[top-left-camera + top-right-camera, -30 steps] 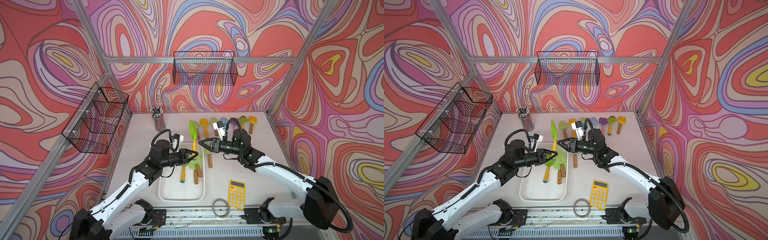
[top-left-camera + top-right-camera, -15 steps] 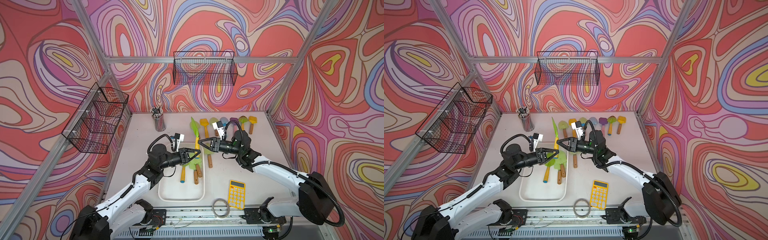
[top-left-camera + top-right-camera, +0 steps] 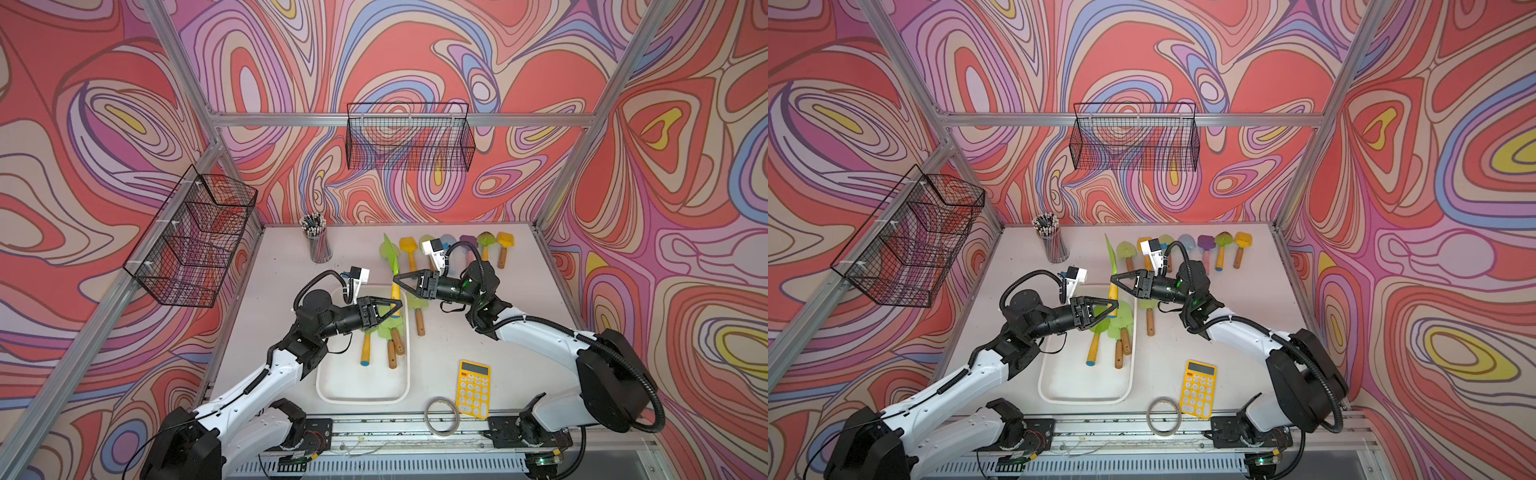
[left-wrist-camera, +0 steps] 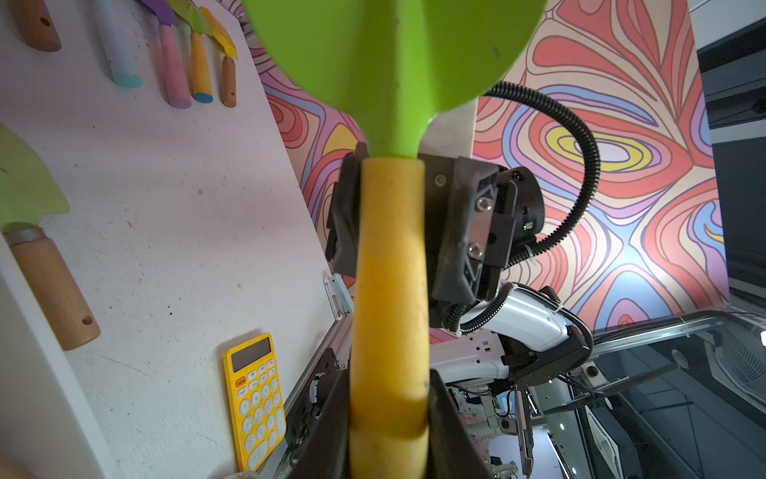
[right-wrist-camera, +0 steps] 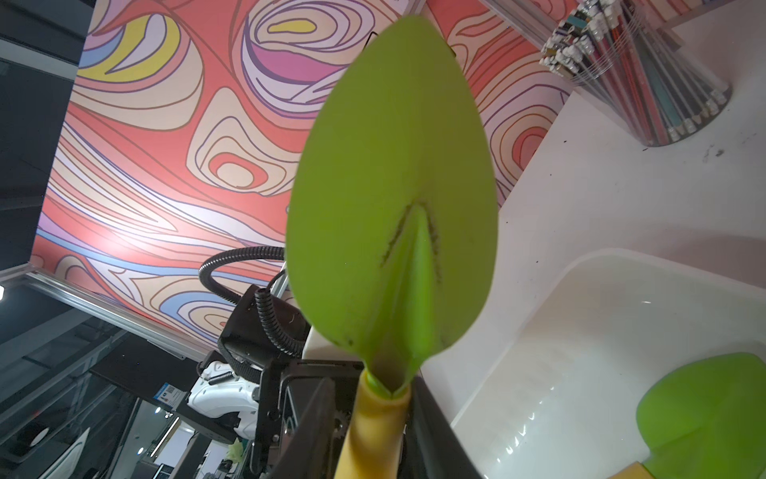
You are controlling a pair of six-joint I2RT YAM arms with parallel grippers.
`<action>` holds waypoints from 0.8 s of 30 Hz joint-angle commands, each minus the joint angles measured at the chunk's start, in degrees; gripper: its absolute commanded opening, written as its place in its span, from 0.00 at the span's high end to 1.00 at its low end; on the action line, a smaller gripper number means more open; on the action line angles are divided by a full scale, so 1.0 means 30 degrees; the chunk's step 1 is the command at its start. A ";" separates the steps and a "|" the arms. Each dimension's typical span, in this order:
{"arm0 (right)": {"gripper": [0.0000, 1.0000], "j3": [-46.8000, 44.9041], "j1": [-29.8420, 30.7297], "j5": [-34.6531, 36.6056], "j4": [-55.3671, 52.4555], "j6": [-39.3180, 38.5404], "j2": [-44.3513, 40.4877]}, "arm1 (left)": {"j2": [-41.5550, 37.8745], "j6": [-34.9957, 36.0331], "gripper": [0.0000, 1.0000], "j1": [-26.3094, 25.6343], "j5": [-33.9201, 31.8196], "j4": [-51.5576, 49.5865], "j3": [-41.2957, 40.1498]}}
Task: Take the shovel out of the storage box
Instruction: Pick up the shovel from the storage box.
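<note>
A shovel (image 3: 389,254) with a green blade and a yellow handle (image 4: 389,290) stands upright above the far end of the white storage box (image 3: 361,401). My left gripper (image 3: 397,305) is shut on the lower handle, which fills its jaws in the left wrist view. My right gripper (image 3: 395,277) comes from the right and straddles the handle just under the blade (image 5: 393,186). In the right wrist view one finger lies against the handle and a thin gap shows at the other. Several more shovels (image 3: 390,332) lie in the box.
One shovel (image 3: 419,320) lies on the table right of the box, and a row of shovels (image 3: 490,243) lies at the back. A pencil cup (image 3: 318,245) stands at the back left. A yellow calculator (image 3: 473,388) and a tape ring (image 3: 441,422) lie in front. Wire baskets (image 3: 409,139) hang on the walls.
My right gripper's jaws have narrowed round the yellow handle below the blade. My left gripper has kept its hold on the shovel, almost in place.
</note>
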 commanded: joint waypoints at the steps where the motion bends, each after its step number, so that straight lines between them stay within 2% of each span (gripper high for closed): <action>1: 0.69 -0.0058 -0.0084 -0.0571 0.3252 0.2048 0.0764 | 0.0184 -0.0327 1.00 0.0067 0.0481 0.1557 -0.0228; 8: 0.71 -0.0056 -0.0128 -0.0798 0.4716 0.3193 0.1442 | 0.0333 -0.0390 1.00 0.0075 0.0595 0.1831 -0.0228; 12: 0.84 -0.0186 -0.0210 -0.0721 0.4720 0.3235 0.1396 | 0.0355 -0.0339 0.99 0.0074 0.0625 0.1696 -0.0228; 15: 0.89 -0.0177 -0.0361 -0.0650 0.4622 0.3296 0.1337 | 0.0129 0.0092 0.83 0.0075 0.0467 0.0906 -0.0226; 19: 0.92 -0.0186 -0.0512 -0.0570 0.3831 0.2944 0.1060 | -0.0287 0.1310 0.47 0.0089 0.0077 -0.1488 -0.0190; 21: 0.92 -0.0216 -0.0549 -0.0464 0.3000 0.2482 0.0786 | -0.0535 0.2027 0.33 0.0115 -0.0103 -0.2894 0.0125; 24: 0.92 -0.0398 -0.0753 -0.0383 0.1960 0.1951 0.0373 | -0.1157 0.3373 0.19 0.0214 -0.0665 -0.5658 0.0735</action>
